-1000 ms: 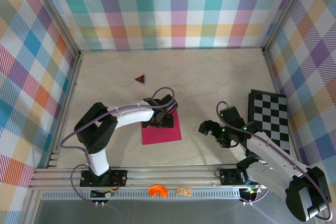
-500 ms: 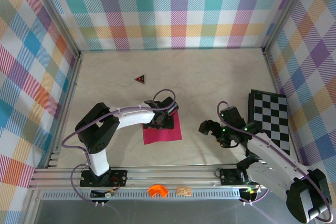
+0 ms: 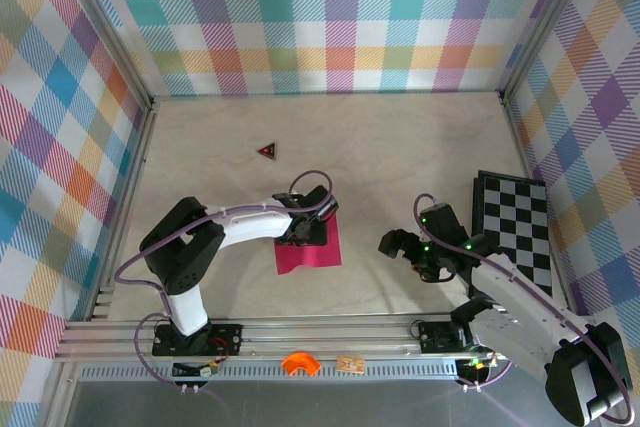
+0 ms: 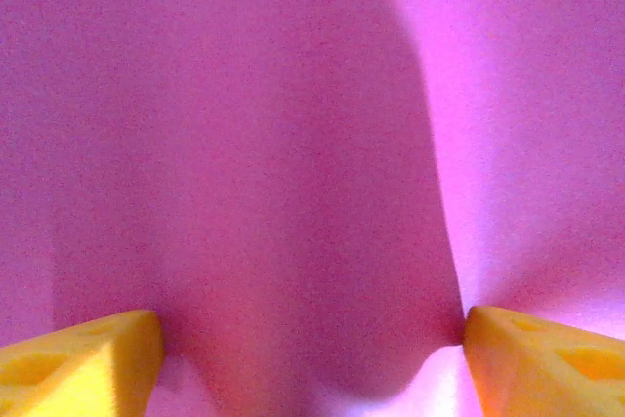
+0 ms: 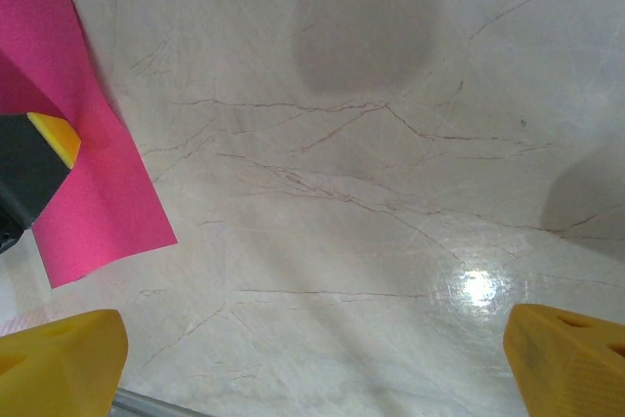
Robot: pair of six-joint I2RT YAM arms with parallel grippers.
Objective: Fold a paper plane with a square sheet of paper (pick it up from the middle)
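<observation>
Fingers of the left gripper [image 3: 304,233] are spread wide and press down on the square sheet of paper [image 3: 312,257], which humps up between them on the table [image 3: 420,157]. At 3 o'clock from the paper, the right gripper [image 3: 394,244] hangs spread wide too, holding nothing.

Your left arm [image 3: 245,219] bends at the elbow and reaches toward 3 o'clock, its left tool [image 3: 305,230] pointing down with yellow fingertips [image 4: 88,358] spread wide. Your right arm [image 3: 510,292] runs toward 10 o'clock, and the right tool [image 3: 392,243] has its fingertips [image 5: 59,363] set wide apart
</observation>
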